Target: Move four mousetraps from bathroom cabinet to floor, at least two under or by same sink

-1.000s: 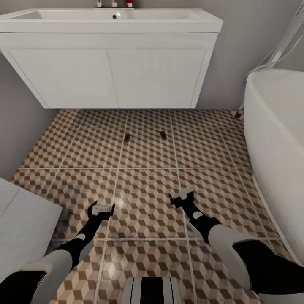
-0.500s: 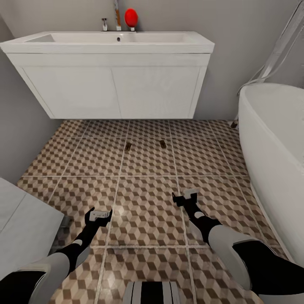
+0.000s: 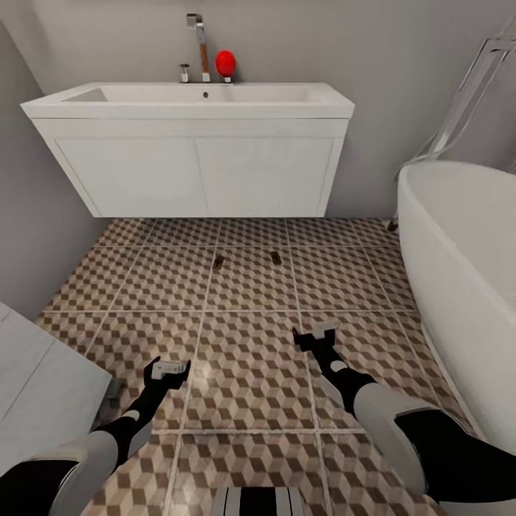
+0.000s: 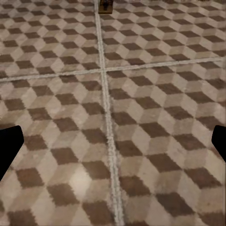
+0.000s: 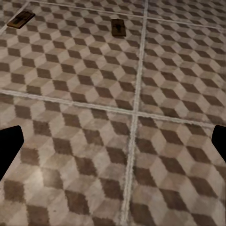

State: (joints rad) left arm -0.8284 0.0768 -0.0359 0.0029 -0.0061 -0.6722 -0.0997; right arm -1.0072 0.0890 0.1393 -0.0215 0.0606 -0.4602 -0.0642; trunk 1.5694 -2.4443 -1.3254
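Observation:
Two mousetraps lie on the cube-patterned bathroom floor point(image 3: 244, 358) just in front of the white wall-hung sink point(image 3: 193, 147): one mousetrap point(image 3: 218, 262) to the left, the other mousetrap point(image 3: 276, 258) to the right. The right wrist view has both traps, left one point(image 5: 20, 19) and right one point(image 5: 118, 27); the left wrist view catches one trap point(image 4: 106, 5) at its edge. My left gripper point(image 3: 167, 370) and right gripper point(image 3: 317, 334) hover low over the tiles, well short of the traps, both open and empty. The cabinet is in view.
A white bathtub point(image 3: 459, 287) fills the right side with a chrome pipe point(image 3: 459, 107) behind it. A white unit point(image 3: 39, 394) stands at the near left. A chrome faucet point(image 3: 201, 46) and a red ball point(image 3: 226, 63) sit at the sink's back.
The whole view has shifted: sink and traps sit farther off and lower in the picture, so the camera has backed away or tilted up. Both grippers keep about the same pose.

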